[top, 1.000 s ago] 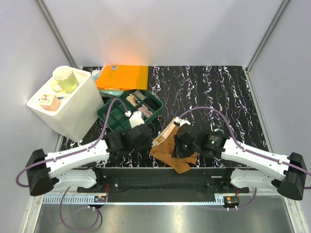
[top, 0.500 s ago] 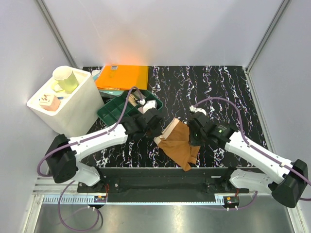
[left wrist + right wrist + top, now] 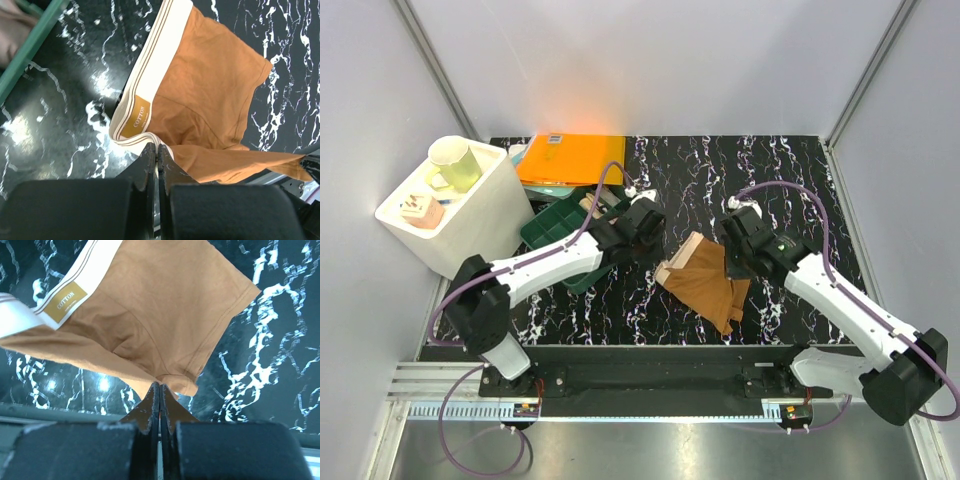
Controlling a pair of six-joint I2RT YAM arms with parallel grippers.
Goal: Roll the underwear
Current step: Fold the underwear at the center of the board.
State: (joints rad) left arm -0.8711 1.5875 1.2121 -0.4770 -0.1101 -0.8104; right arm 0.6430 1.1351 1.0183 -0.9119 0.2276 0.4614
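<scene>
Underwear: the brown pair [image 3: 705,282] is to the right of the green tray [image 3: 542,232] and clear of it, over the black marbled table [image 3: 790,180]. We judge it partly lifted, not lying flat.
Black pair: we cannot find it in any view.
Left pincer [image 3: 154,149]: its fingers are pressed together on the end of the pale waistband [image 3: 150,65], on the tray side of the cloth.
Right pincer [image 3: 160,387]: its fingers are pressed together on a leg hem, at the end of the cloth furthest from the tray.
Key relation: one edge of the cloth runs stretched from pincer to pincer. So the long axis points away from the tray, with the waistband at the tray end and the legs at the far end.
Nearer arm: neither, as both have hold.
Next move, as we judge it: spread the pair flat on the table right of the tray. No roll has been started yet.
</scene>
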